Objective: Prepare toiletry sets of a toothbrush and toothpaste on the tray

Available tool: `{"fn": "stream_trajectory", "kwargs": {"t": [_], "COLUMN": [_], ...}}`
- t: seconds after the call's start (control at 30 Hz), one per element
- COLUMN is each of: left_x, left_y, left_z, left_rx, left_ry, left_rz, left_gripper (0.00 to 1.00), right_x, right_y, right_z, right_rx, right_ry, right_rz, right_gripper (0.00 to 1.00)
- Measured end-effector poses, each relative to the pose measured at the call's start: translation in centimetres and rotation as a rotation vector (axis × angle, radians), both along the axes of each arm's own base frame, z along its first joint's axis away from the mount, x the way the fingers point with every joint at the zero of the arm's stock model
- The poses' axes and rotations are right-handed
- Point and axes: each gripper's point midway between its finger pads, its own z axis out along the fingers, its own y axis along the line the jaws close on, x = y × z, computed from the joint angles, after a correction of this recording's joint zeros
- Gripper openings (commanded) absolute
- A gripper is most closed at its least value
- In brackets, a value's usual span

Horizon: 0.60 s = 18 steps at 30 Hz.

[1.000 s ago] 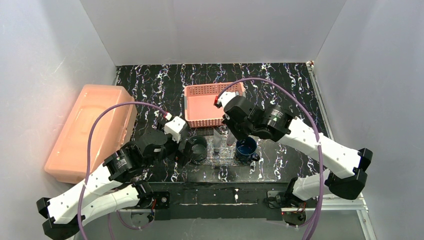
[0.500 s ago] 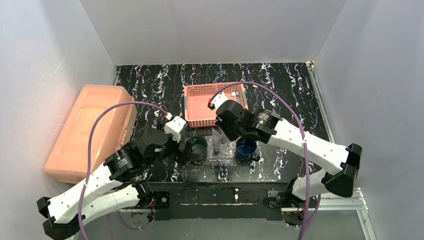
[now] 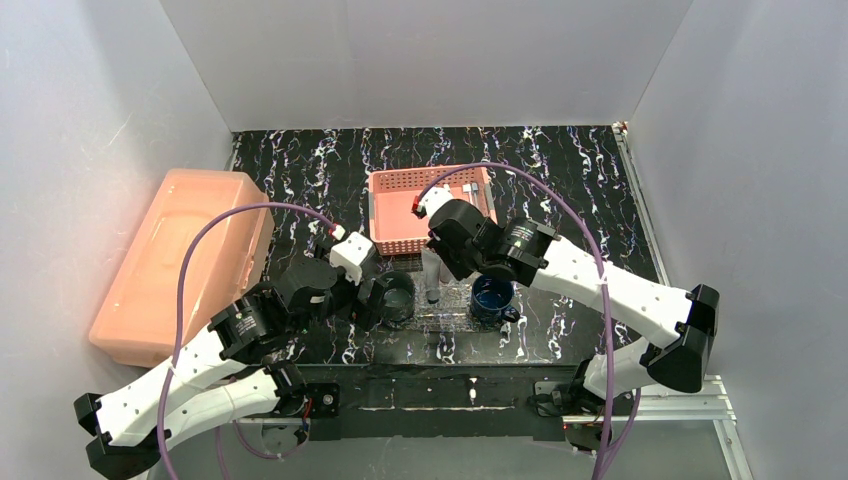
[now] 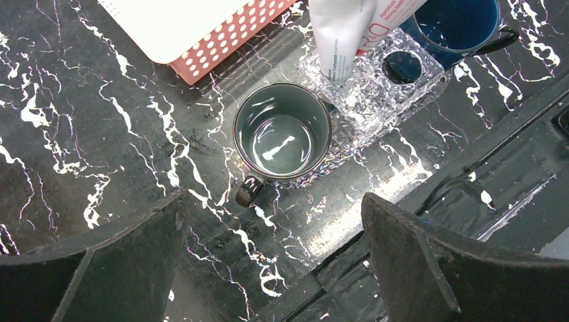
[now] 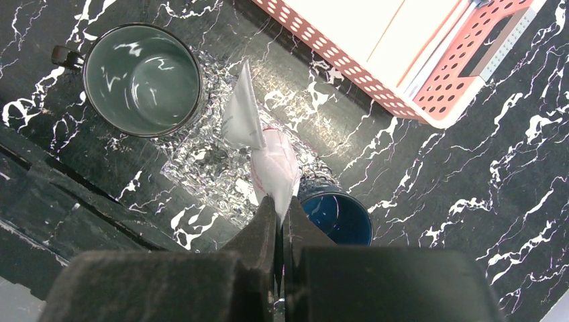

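My right end effector (image 5: 277, 201) is clamped on one toothpaste tube (image 5: 274, 164), whose lower end points down at the single glittery tray (image 5: 201, 157). The tray lies on the worktop (image 3: 560, 170) between two mugs, a grey mug (image 5: 144, 77) and a blue mug (image 5: 339, 218). My left end effector (image 4: 274, 204) hangs with its fingers apart beside the grey mug. Behind them sits one pink basket (image 3: 400, 212), and off to the left one salmon box (image 3: 185, 255).

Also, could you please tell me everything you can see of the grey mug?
The grey mug is glossy and looks ceramic, dark grey-green inside, with one loop handle pointing away from the glittery tray. It stands upright and empty, light glinting in its bottom. It sits at the tray's end, apparently overlapping its corner, close to the pink basket.
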Motion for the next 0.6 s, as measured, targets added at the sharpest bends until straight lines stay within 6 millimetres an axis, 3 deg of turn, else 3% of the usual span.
{"fn": "stream_trajectory", "kwargs": {"t": [0.6], "left_x": [0.1], "left_y": [-0.07], "left_z": [-0.29], "left_rx": [0.014], "left_ry": [0.006], "left_rz": [-0.001], "left_gripper": [0.98], "right_x": [0.02], "right_y": [-0.03], "right_z": [0.07], "right_rx": [-0.007], "right_ry": [-0.004], "right_rz": [0.011], "right_gripper": [0.01]}}
